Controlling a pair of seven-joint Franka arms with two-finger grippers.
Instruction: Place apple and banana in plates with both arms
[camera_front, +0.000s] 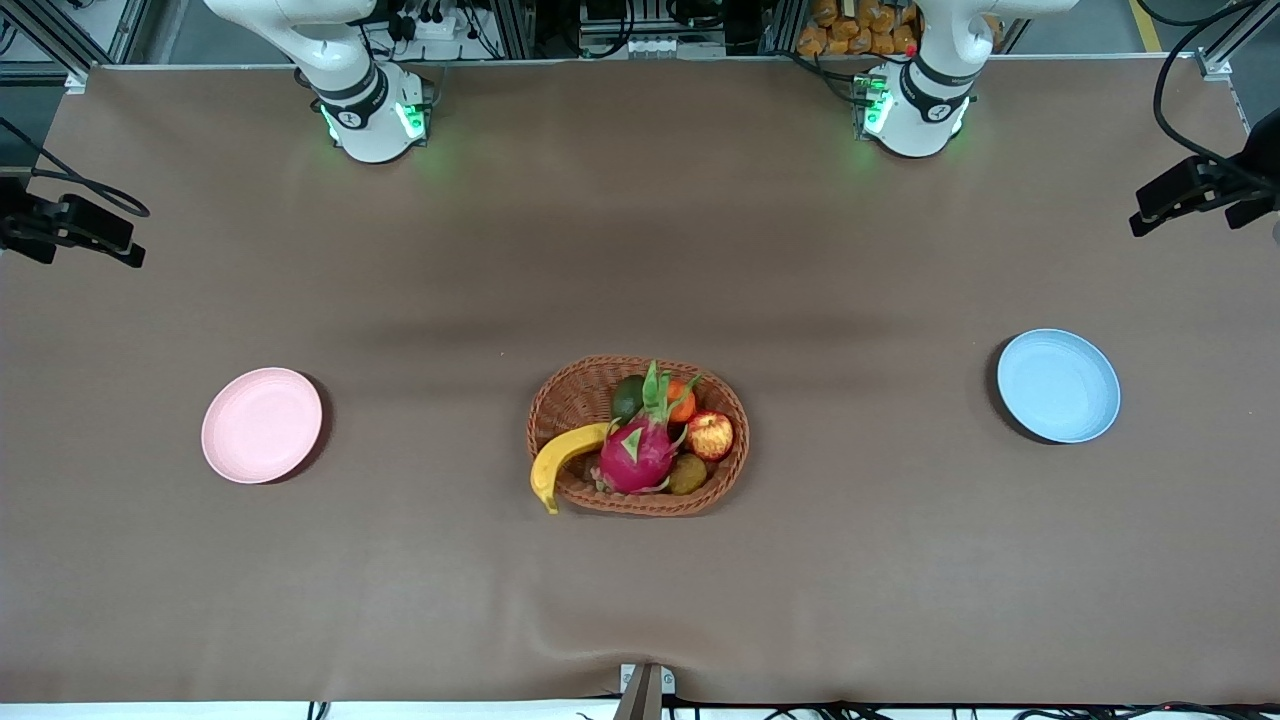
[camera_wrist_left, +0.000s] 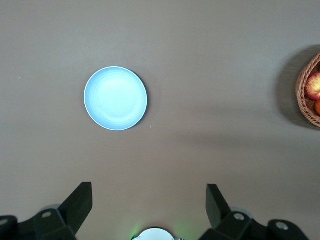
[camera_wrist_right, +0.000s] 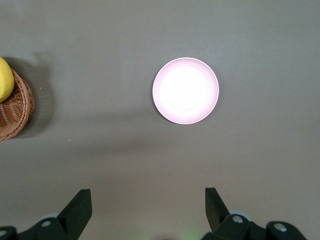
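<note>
The red apple (camera_front: 710, 435) lies in the wicker basket (camera_front: 560, 388) at mid-table, on the side toward the left arm. The yellow banana (camera_front: 562, 458) rests on the basket's rim toward the right arm. The pale pink plate (camera_front: 262, 424) lies toward the right arm's end, the light blue plate (camera_front: 1058, 385) toward the left arm's end. Both are empty. Both arms wait high over the table ends, their hands at the edges of the front view. My left gripper (camera_wrist_left: 149, 200) is open high above the table near the blue plate (camera_wrist_left: 115, 98). My right gripper (camera_wrist_right: 148, 202) is open high above the table near the pink plate (camera_wrist_right: 185, 90).
The basket also holds a magenta dragon fruit (camera_front: 640, 450), an orange fruit (camera_front: 681, 400), a green avocado (camera_front: 627, 397) and a brown kiwi (camera_front: 687, 474). My black grippers hang above both table ends. The basket edge shows in the left wrist view (camera_wrist_left: 306, 95) and the right wrist view (camera_wrist_right: 15, 112).
</note>
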